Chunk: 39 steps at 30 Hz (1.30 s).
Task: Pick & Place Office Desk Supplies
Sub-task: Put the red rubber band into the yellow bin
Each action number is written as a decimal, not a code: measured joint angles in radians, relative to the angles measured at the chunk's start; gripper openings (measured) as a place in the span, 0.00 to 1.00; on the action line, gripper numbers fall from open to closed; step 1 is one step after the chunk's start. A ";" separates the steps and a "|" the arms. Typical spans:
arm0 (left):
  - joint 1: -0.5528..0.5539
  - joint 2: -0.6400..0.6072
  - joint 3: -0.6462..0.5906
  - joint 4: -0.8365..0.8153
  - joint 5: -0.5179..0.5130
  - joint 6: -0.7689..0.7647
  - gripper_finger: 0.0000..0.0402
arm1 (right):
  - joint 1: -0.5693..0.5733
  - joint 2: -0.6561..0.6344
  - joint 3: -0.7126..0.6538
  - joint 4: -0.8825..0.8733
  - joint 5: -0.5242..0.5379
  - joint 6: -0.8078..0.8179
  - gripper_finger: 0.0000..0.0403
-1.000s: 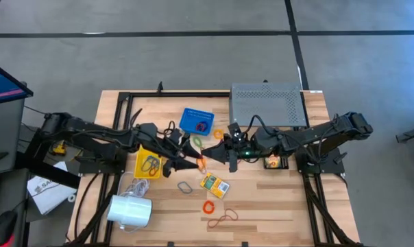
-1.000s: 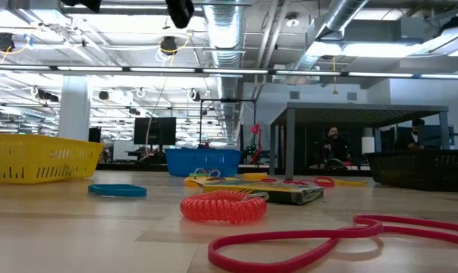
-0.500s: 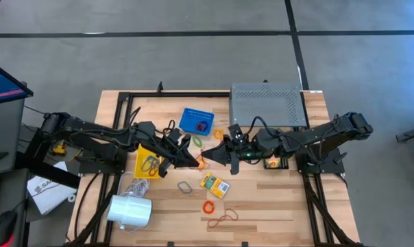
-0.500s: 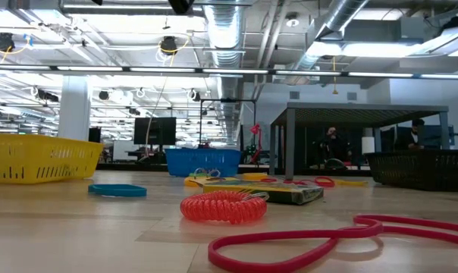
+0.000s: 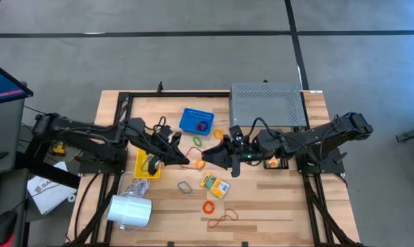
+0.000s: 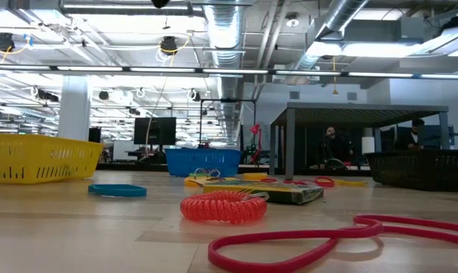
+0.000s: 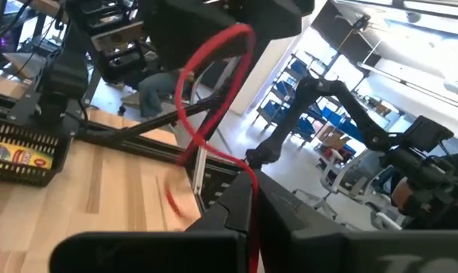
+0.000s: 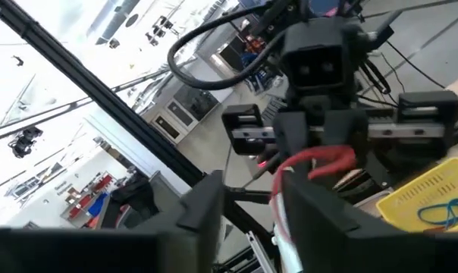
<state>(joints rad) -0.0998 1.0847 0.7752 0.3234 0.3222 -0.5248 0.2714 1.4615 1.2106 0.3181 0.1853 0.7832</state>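
A red rubber band (image 7: 185,91) hangs in the air over the middle of the table, between my two grippers, which face each other tip to tip. My left gripper (image 5: 188,162) is shut on it. In the left wrist view its loop reaches up to my right gripper, and its other end (image 8: 324,161) shows in the right wrist view. My right gripper (image 5: 202,163) stands open, with a strand of the band (image 8: 278,208) running between its fingers. A crayon box (image 5: 215,184), a grey loop clip (image 5: 186,186), an orange coiled band (image 5: 208,206) and a brown band (image 5: 224,218) lie flat on the table nearer the front. My left gripper pinches one end of the red band (image 7: 252,208) between its two fingertips. The fingers lie level and come from the table's left. The band is lifted clear of the table and its loop stretches away toward my right gripper. My right gripper has a strand of the band beside one finger (image 8: 312,212); whether it touches, I cannot tell.
A blue basket (image 5: 197,120) with bands and a yellow basket (image 5: 147,167) with clips stand at left centre. The grey perforated shelf (image 5: 267,104) is at the back right, with a black basket (image 5: 274,162) below it. A white cylinder (image 5: 130,209) lies at the front left.
My left gripper has shut on the red band, then drawn back toward the table's left edge and risen a little, leaving the top of the low view. My right gripper has kept its place and its fingers have parted.
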 joint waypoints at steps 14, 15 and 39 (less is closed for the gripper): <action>0.000 -0.153 0.000 -0.024 0.000 -0.089 0.00 | -0.012 0.000 0.000 -0.216 0.134 0.167 0.47; 0.000 -0.172 0.000 -0.049 0.000 -0.097 0.00 | -0.011 0.000 0.000 -0.222 0.134 0.167 0.46; 0.000 -0.338 -0.001 -1.157 -0.304 -0.082 0.00 | 0.045 0.000 0.000 -0.229 0.135 0.160 0.30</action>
<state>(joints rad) -0.0998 0.7472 0.7742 -0.8333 0.0181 -0.6068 0.3161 1.4614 1.2106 0.0895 0.3203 0.9432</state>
